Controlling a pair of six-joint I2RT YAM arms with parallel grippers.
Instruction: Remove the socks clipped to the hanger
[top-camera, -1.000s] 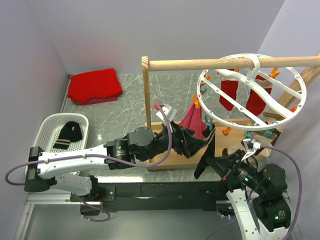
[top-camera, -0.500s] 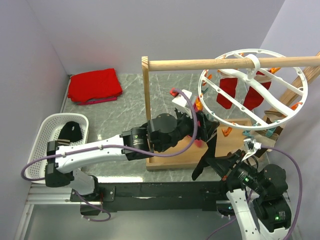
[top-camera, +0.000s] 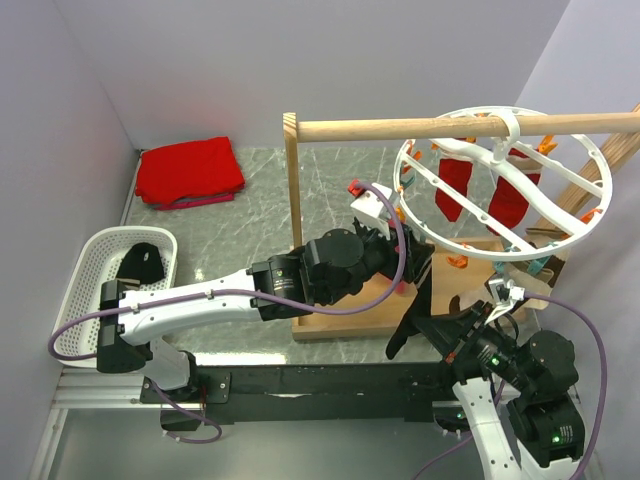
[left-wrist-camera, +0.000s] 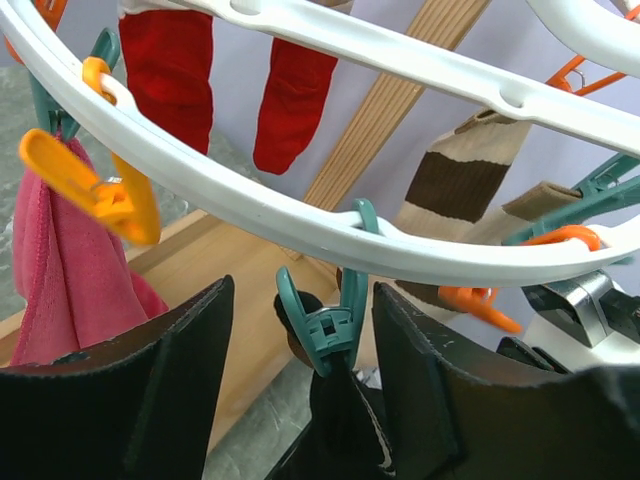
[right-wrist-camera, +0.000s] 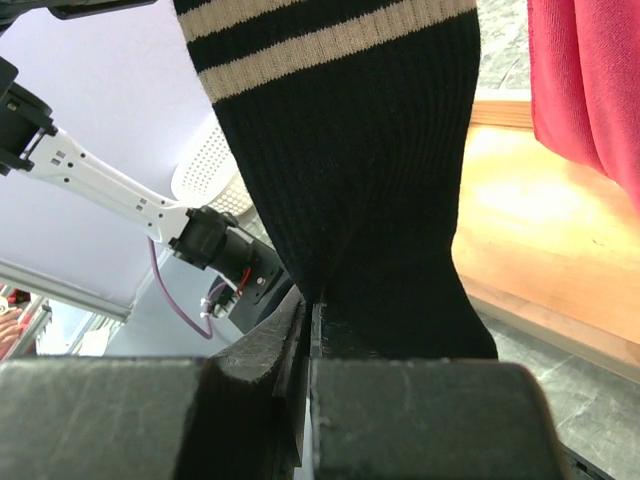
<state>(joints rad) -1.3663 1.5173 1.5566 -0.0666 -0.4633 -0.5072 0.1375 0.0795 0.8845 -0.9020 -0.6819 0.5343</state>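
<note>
The hanger (top-camera: 608, 185) hangs from the wooden rail, its white rim (left-wrist-camera: 250, 205) crossing the left wrist view. A teal peg (left-wrist-camera: 330, 322) on it pinches a black sock with cream stripes (right-wrist-camera: 350, 150). My left gripper (left-wrist-camera: 300, 375) is open and straddles that peg, the right finger close to it and the left one well apart. My right gripper (right-wrist-camera: 308, 312) is shut on the lower part of the black sock (top-camera: 412, 315). Two red socks (top-camera: 455, 185) and a brown-and-cream sock (left-wrist-camera: 450, 190) hang further round. A pink cloth (left-wrist-camera: 60, 265) hangs under an orange peg (left-wrist-camera: 100, 190).
The wooden rail (top-camera: 450, 127) rests on a post and a slanted frame above a wooden base (top-camera: 345, 315). A white basket (top-camera: 90, 250) at the left holds a black sock (top-camera: 140, 262). A folded red cloth (top-camera: 190, 170) lies at the back left.
My left arm has swung right and up from beside the pink cloth to the hanger's near rim, its jaws narrowing round the teal peg. The ring rocked slightly. My right gripper kept its grip.
</note>
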